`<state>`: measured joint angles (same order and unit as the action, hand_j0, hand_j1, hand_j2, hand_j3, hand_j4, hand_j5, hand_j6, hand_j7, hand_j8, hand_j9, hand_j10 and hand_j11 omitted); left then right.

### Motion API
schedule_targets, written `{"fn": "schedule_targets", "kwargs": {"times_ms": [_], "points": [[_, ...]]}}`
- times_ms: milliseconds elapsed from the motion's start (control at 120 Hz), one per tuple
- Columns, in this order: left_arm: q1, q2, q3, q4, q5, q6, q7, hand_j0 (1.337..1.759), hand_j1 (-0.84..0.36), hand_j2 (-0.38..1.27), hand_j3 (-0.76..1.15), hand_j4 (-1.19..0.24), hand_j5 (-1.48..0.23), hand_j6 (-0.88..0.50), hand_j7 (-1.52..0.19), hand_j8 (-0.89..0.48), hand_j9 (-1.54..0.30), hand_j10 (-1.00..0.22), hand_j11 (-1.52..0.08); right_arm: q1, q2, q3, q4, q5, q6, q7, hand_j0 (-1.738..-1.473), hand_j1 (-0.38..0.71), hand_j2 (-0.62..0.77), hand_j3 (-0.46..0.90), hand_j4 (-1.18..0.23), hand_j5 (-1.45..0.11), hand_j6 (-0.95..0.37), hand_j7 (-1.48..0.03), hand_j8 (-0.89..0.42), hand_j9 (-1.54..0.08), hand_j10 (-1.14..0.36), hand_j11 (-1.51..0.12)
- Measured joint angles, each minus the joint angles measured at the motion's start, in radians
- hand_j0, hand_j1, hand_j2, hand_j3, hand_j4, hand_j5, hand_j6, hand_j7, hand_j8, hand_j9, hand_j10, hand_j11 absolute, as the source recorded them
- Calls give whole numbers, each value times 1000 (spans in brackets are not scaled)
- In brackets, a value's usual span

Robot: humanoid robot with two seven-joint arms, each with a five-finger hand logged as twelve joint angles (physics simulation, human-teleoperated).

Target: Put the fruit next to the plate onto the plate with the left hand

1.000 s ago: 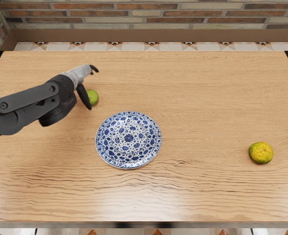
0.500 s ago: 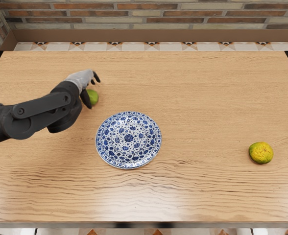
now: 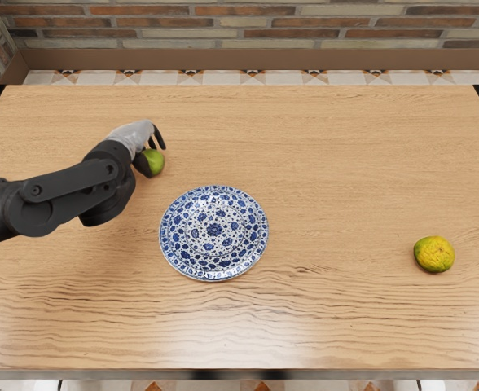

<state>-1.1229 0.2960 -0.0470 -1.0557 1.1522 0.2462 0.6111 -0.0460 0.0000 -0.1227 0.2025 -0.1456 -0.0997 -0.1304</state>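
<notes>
A small, round, yellow-green fruit [image 3: 156, 162], lying near the plate [image 3: 213, 233], is cupped by the left hand's [image 3: 134, 137] curled fingers [image 3: 157, 137].

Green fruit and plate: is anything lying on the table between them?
No. The head view shows only bare table between the green fruit and the plate. The left hand is at the fruit's upper left side, outside that stretch.

Bright, even light — sharp render, faint shadows, pale sheen on the table [image 3: 345, 147].
</notes>
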Motion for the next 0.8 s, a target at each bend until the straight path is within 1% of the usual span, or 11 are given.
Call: {"fn": "schedule_targets", "kwargs": {"times_ms": [83, 158, 208, 267, 408, 550, 642, 708, 783, 792, 800], "points": [[2, -4, 0, 0, 3, 1, 0, 1657, -322, 281, 0, -591, -701, -449, -725, -451, -740, -569, -738, 0, 0, 0, 0, 0, 0, 0, -1658, -329, -3, 0, -17, -22, -17, -22, -17, -22, -17, -22], [12, -5, 0, 1, 10, 2, 1, 1654, -340, 236, 0, -638, -702, -401, -756, -376, -780, -595, -777, 0, 0, 0, 0, 0, 0, 0, -1658, -329, -4, 0, -17, -22, -17, -22, -17, -22, -17, -22], [16, -7, -2, 1, 13, 4, 1, 1652, -346, 224, 0, -671, -710, -395, -785, -360, -810, -616, -806, 0, 0, 0, 0, 0, 0, 0, -1658, -329, -4, 0, -17, -22, -17, -22, -17, -22, -17, -22], [21, -19, -4, 1, 16, 10, 2, 1651, -348, 286, 0, -730, -697, -399, -801, -344, -838, -644, -840, 0, 0, 0, 0, 0, 0, 0, -1658, -329, -4, 0, -17, -22, -17, -22, -17, -22, -17, -22], [23, -20, -7, 0, 1, 9, 0, 1653, -362, 474, 0, -770, -806, -433, -879, -425, -917, -716, -923, 0, 0, 0, 0, 0, 0, 0, -1658, -329, -4, 0, -17, -22, -17, -22, -17, -22, -17, -22], [23, -13, -51, -1, -23, 4, -1, 1652, -377, 487, 0, -748, -975, -345, -996, -356, -1004, -708, -1012, 0, 0, 0, 0, 0, 0, 0, -1658, -329, -3, 0, -17, -22, -17, -22, -17, -22, -17, -22], [4, 0, -98, -1, -81, 0, -1, 1652, -379, 496, 0, -733, -1042, -308, -1039, -344, -1038, -703, -1048, 0, 0, 0, 0, 0, 0, 0, -1658, -329, -3, 0, -17, -22, -17, -22, -17, -22, -17, -22], [0, 17, -146, -2, -144, -5, -2, 1652, -374, 491, 0, -741, -1074, -311, -1066, -318, -1053, -711, -1065, 0, 0, 0, 0, 0, 0, 0, -1658, -329, -3, 0, -17, -22, -17, -22, -17, -22, -17, -22], [-13, 29, -192, -3, -215, -13, -2, 1652, -360, 470, 0, -751, -1099, -297, -1090, -318, -1063, -720, -1076, 0, 0, 0, 0, 0, 0, 0, -1658, -329, -3, 0, -17, -22, -17, -22, -17, -22, -17, -22], [-18, 33, -197, -4, -225, -14, -1, 1652, -358, 494, 0, -759, -1088, -301, -1078, -366, -1065, -722, -1076, 0, 0, 0, 0, 0, 0, 0, -1658, -329, -3, 0, -17, -22, -17, -22, -17, -22, -17, -22], [-23, 35, -201, -4, -234, -16, -1, 1652, -360, 493, 0, -758, -1094, -302, -1081, -345, -1066, -724, -1077, 0, 0, 0, 0, 0, 0, 0, -1658, -329, -3, 0, -17, -22, -17, -22, -17, -22, -17, -22]]}}
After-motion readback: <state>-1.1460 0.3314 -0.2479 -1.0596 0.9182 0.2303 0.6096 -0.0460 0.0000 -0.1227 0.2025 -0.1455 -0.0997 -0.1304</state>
